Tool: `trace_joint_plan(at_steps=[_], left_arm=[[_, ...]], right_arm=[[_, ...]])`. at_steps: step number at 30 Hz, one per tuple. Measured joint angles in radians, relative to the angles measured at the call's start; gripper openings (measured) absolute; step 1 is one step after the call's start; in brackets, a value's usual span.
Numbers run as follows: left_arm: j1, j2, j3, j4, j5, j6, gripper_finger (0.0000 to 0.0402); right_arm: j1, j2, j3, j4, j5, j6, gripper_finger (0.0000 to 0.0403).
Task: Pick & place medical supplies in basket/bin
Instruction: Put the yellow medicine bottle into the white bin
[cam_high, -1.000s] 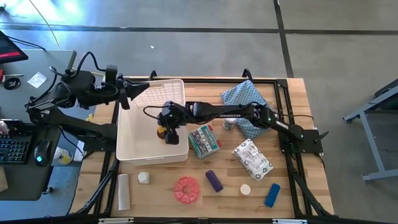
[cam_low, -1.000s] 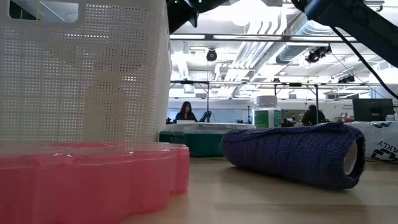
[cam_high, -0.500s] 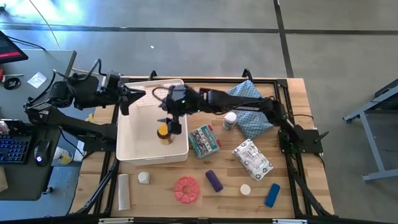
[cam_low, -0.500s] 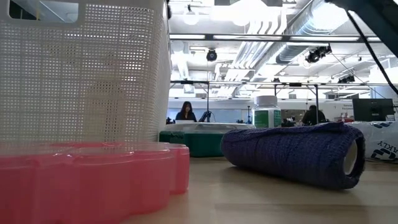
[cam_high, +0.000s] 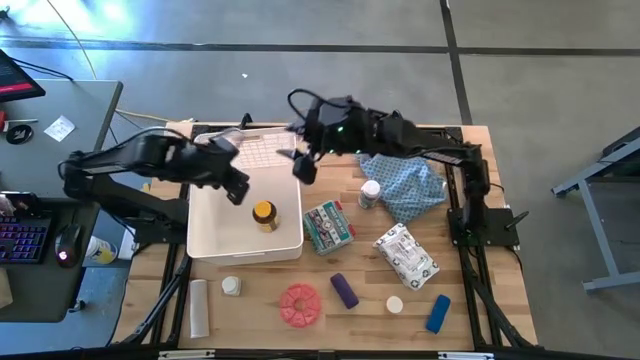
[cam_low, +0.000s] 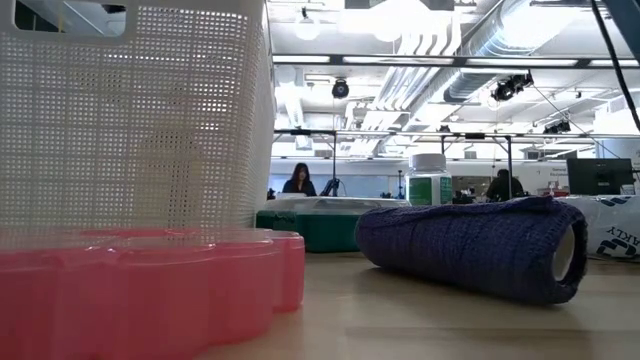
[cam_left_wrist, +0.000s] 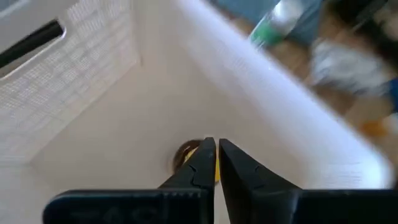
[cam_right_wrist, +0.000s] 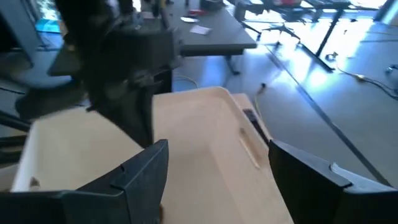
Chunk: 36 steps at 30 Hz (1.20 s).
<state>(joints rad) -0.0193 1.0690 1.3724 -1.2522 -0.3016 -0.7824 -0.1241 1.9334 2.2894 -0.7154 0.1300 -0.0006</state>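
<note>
The amber bottle (cam_high: 264, 214) with its yellow cap is lying on the floor of the white bin (cam_high: 212, 246), and it is the only supply showing inside, so the job is looking barely begun. Everything else is waiting on the table: the green-white packet (cam_high: 328, 226) just beside the bin's wall, the white printed packet (cam_high: 406, 255), a white-capped jar (cam_high: 370, 193) touching the blue cloth (cam_high: 410, 183), the purple cylinder (cam_high: 344, 290), the blue cylinder (cam_high: 437, 313), the red disc (cam_high: 300, 305), and two small white-capped pieces (cam_high: 231, 286) near the front edge.

The left gripper (cam_high: 237, 191) is hanging over the bin's inside, its fingers pressed together with nothing between them; in the left wrist view the bottle is sitting just beyond and below the fingertips, close but apart from them. The right gripper (cam_high: 303, 165) is hovering above the bin's far rim corner with its fingers spread wide and carrying nothing; the bottle is lying below it and toward the near side, well inside the bin. The wrist views are blurred, so whether either gripper is brushing the bin wall is hard to say. By my judgement, the right arm is best placed to reach for the jar or the green-white packet.
</note>
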Motion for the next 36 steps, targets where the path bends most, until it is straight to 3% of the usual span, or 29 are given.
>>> trace_joint_plan(at_steps=[8, 15, 23, 29, 33, 36], left_arm=[[0.035, 0.113, -0.007, -0.022, -0.02, 0.197, 0.0058], [0.176, 0.16, -0.067, -0.033, 0.133, 0.307, 0.0058], [0.236, 0.159, -0.204, -0.055, 0.165, 0.576, 0.0058], [0.235, 0.155, -0.319, 0.078, 0.184, 0.778, 0.0058], [0.236, 0.159, -0.389, 0.157, 0.183, 0.829, 0.0058], [0.236, 0.16, -0.433, 0.227, 0.242, 0.851, 0.0058]], right_arm=[[-0.035, -0.074, 0.0, -0.074, 0.003, 0.004, 0.0259], [-0.032, -0.113, -0.002, -0.092, 0.003, 0.004, 0.0248], [-0.032, -0.118, -0.002, -0.244, 0.003, 0.003, 0.0234], [-0.032, -0.118, -0.002, -0.301, 0.022, 0.032, 0.0221], [-0.032, -0.118, -0.002, -0.303, 0.014, 0.053, 0.0213], [-0.031, -0.118, -0.002, -0.33, 0.01, 0.053, 0.0209]])
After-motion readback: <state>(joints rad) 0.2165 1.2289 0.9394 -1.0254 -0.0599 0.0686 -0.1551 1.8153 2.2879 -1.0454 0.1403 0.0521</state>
